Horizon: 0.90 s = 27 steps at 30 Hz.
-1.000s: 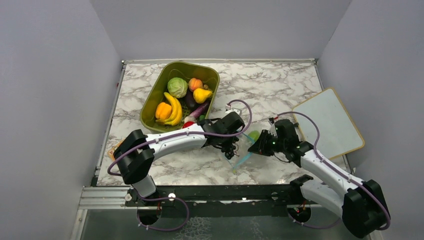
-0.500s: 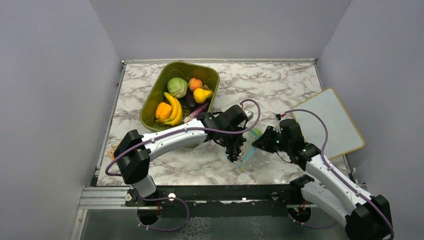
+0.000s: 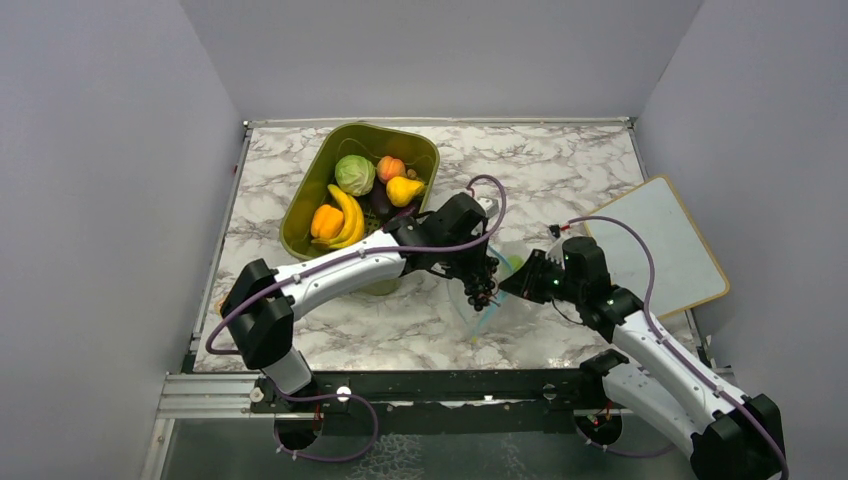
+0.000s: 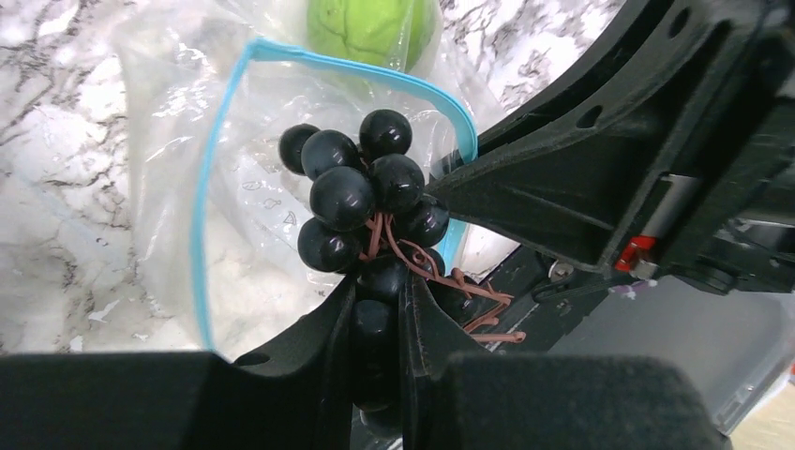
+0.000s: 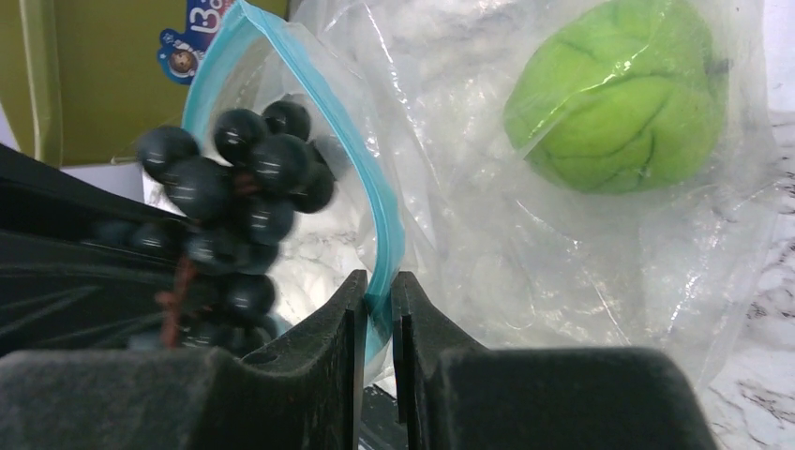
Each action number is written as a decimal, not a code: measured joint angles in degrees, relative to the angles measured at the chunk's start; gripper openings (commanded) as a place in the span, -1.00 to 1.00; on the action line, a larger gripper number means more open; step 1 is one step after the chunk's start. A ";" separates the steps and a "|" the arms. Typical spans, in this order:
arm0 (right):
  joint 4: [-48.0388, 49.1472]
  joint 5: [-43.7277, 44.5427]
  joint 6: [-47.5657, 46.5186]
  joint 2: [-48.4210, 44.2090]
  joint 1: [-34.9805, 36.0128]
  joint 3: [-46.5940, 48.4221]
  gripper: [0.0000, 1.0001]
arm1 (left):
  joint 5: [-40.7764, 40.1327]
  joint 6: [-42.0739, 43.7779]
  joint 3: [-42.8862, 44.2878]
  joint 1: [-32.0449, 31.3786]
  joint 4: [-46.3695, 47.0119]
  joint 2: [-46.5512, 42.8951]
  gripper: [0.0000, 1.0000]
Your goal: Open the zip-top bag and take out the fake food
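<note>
The clear zip-top bag lies between the arms with its blue zipper mouth held open. My right gripper is shut on the zipper strip. My left gripper is shut on a bunch of dark purple toy grapes, held just above the bag's mouth; the grapes also show in the top view and the right wrist view. A light green round piece sits inside the bag, also visible in the left wrist view.
A green bin at the back left holds a cabbage, a banana bunch, an orange pepper, a peach and a pear. A white board lies at the right.
My left gripper has moved right and up, lifting the grape bunch out of the bag's mouth. My right gripper has kept its hold on the zipper strip.
</note>
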 measured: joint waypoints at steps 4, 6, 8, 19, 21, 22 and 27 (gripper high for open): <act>-1.22 1.73 -0.02 0.02 0.00 0.00 -0.68 | 3.15 1.49 -0.55 2.84 0.24 -2.75 -1.00; -1.84 2.38 -0.02 0.04 0.00 0.00 -0.68 | 4.39 2.71 -1.22 4.22 0.11 -4.52 -1.00; -2.58 2.97 -0.07 0.07 0.00 0.00 -0.68 | 4.81 3.76 -2.56 5.31 -0.13 -6.58 -1.00; -4.46 4.81 -0.63 0.55 0.00 1.44 -0.68 | 0.00 6.97 -4.87 15.23 -2.10 -17.14 -1.00; -4.50 4.81 -0.63 0.50 0.00 1.44 -0.68 | -2.91 6.78 -4.87 18.47 -2.25 -18.21 -1.00; -4.55 4.81 -0.66 0.50 0.00 1.44 -0.68 | -4.50 6.71 -4.87 20.39 -2.38 -18.58 -1.00; -5.79 4.81 -0.74 0.50 0.00 1.62 -0.68 | -10.43 5.20 -5.18 28.89 -3.58 -18.82 -0.87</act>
